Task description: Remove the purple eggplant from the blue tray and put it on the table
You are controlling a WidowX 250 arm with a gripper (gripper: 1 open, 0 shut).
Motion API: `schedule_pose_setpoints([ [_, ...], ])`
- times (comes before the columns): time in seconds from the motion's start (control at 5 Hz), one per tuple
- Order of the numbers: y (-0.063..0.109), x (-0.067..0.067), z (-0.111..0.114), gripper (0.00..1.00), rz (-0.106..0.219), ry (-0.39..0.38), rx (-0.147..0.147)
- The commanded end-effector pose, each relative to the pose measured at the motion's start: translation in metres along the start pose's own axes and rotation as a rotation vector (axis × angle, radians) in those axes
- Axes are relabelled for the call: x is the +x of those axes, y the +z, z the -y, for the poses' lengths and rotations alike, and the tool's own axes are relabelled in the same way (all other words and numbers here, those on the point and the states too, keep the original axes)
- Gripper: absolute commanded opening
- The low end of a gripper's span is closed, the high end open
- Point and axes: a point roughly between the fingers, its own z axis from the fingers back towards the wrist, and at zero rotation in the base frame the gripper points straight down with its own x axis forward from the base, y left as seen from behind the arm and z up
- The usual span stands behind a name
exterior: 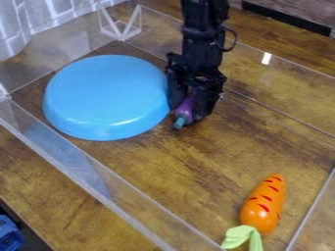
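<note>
Eggplant [183, 113]'s off the tray [105, 96], looks nearly done; can't tell whether the tool [187, 104] has let go!

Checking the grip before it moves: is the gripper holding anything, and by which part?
It can't be told: the fingers are over the purple eggplant and hide any contact.

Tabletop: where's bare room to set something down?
Open wood on the table between the blue tray and carrot. Crowded: right of the tray, where the gripper and eggplant sit.
</note>
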Motion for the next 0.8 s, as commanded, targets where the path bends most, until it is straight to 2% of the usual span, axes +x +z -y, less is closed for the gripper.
schedule_pose_setpoints([
  [0.0,0.019,0.012,0.008,0.0,0.043,-0.031,0.019],
  [0.6,0.023,0.014,0.018,0.0,0.021,-0.054,0.011],
])
